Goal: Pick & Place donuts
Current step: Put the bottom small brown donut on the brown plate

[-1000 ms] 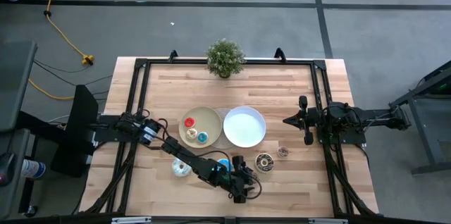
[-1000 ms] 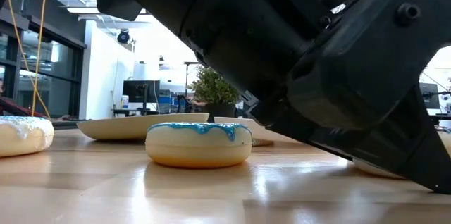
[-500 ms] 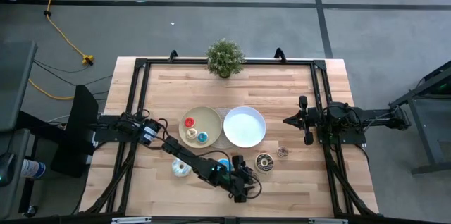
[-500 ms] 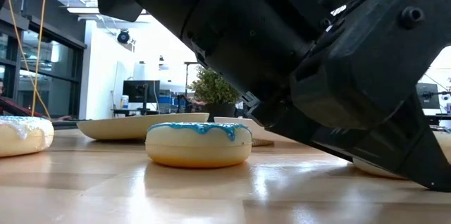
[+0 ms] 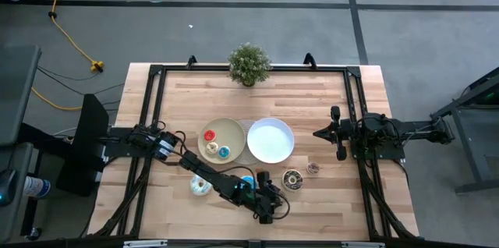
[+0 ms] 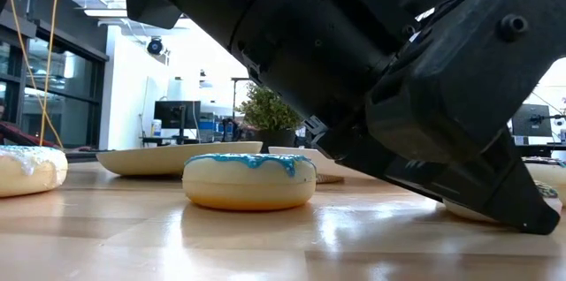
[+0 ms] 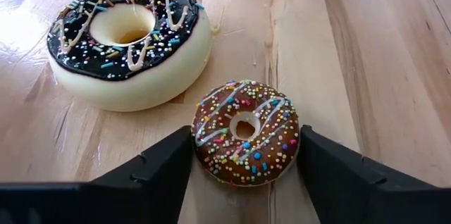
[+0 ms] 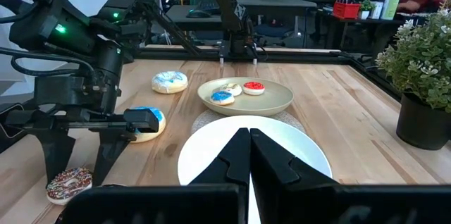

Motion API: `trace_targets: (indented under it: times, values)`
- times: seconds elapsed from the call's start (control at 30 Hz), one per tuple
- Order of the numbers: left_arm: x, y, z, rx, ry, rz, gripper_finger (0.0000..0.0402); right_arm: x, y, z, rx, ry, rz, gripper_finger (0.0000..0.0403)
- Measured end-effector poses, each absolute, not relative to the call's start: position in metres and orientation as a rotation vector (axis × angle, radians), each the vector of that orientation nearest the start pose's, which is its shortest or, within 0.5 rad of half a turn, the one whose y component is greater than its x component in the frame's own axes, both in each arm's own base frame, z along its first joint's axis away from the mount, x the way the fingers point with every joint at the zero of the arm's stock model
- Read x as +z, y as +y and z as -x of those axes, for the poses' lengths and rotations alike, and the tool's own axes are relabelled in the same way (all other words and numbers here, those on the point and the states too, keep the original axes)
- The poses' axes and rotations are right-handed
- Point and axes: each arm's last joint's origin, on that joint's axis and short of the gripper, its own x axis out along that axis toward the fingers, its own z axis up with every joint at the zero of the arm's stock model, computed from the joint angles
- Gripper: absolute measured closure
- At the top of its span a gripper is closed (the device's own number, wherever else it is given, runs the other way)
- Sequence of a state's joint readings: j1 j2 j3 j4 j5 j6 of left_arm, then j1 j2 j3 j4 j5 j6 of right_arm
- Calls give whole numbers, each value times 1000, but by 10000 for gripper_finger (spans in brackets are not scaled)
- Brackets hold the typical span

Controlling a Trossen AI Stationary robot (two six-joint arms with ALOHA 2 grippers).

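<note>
Brown sprinkled small donut (image 7: 245, 131) lies on the worktop (image 7: 380, 55), between my left pincer's (image 7: 243, 159) spread fingers, ungripped; nothing has shifted lately. Right pincer (image 8: 249, 155), clenched, waits far right.

Large dark donut (image 7: 127, 37) close beside small brown donut (image 7: 244, 131); bare wood opposite.

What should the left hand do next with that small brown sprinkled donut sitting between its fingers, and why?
Probably close. The left hand is open and low at the table, its fingers on either side of the small brown donut, not yet squeezing it. The larger dark donut lies apart, clear of the grasp.
</note>
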State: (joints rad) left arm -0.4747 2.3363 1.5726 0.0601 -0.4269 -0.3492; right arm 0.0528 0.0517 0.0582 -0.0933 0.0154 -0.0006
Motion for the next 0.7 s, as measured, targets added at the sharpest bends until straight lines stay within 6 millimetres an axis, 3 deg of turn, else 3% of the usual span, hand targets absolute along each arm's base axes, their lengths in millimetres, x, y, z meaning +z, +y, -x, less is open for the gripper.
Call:
trace_targets:
  times: [0.7]
  values:
    - [109, -214, -443, 66, 631, 25, 192, 170, 5, -97, 37, 87, 3, 402]
